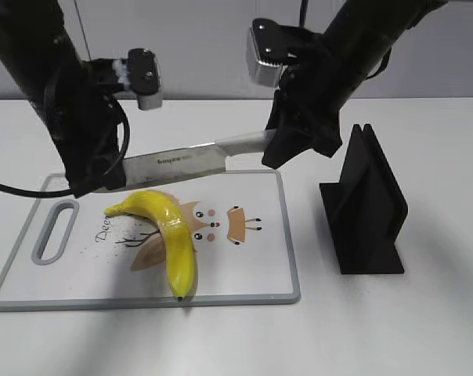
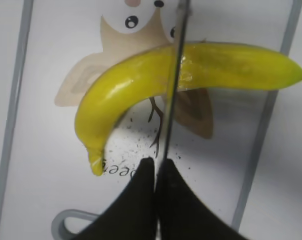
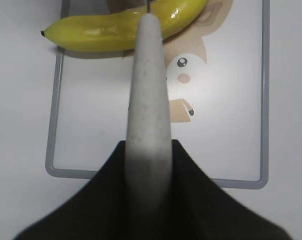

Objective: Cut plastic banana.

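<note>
The plastic banana (image 1: 174, 235) lies on the white cutting board (image 1: 252, 274), yellow and curved, with its dark tip at the front. A knife (image 1: 174, 163) hangs level above the board's back part, over the banana. My right gripper (image 1: 279, 145) is shut on its pale grey handle (image 3: 148, 90). My left gripper (image 1: 95, 184) is shut on the blade near its tip. In the left wrist view the blade (image 2: 173, 85) runs from the jaws (image 2: 155, 162) across the middle of the banana (image 2: 141, 80). In the right wrist view the banana (image 3: 101, 32) lies beyond the handle's end.
A black knife stand (image 1: 366, 204) stands on the white table to the right of the board. The board has a grey rim, a handle slot (image 1: 55, 231) at its left end and a deer picture in the middle.
</note>
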`<action>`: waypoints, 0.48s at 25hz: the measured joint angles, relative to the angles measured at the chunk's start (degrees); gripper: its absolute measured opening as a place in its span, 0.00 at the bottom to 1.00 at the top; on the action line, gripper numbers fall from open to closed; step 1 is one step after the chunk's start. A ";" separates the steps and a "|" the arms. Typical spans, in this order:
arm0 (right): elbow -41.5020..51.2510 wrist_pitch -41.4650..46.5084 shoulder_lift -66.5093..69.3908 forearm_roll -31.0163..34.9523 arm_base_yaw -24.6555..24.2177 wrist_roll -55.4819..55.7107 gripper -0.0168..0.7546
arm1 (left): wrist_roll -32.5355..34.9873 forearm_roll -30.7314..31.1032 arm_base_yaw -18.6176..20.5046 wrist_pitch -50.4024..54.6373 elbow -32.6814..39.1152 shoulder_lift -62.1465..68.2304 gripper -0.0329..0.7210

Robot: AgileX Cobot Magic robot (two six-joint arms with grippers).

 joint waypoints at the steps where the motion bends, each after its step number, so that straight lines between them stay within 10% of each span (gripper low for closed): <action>1: 0.17 -0.45 0.45 -0.42 0.00 0.06 0.27 | -0.06 -0.28 0.00 -1.24 0.82 0.39 0.03; 12: 0.33 -2.48 9.92 -2.29 0.31 -0.51 0.27 | -0.09 -4.64 0.00 -16.44 11.51 6.04 0.03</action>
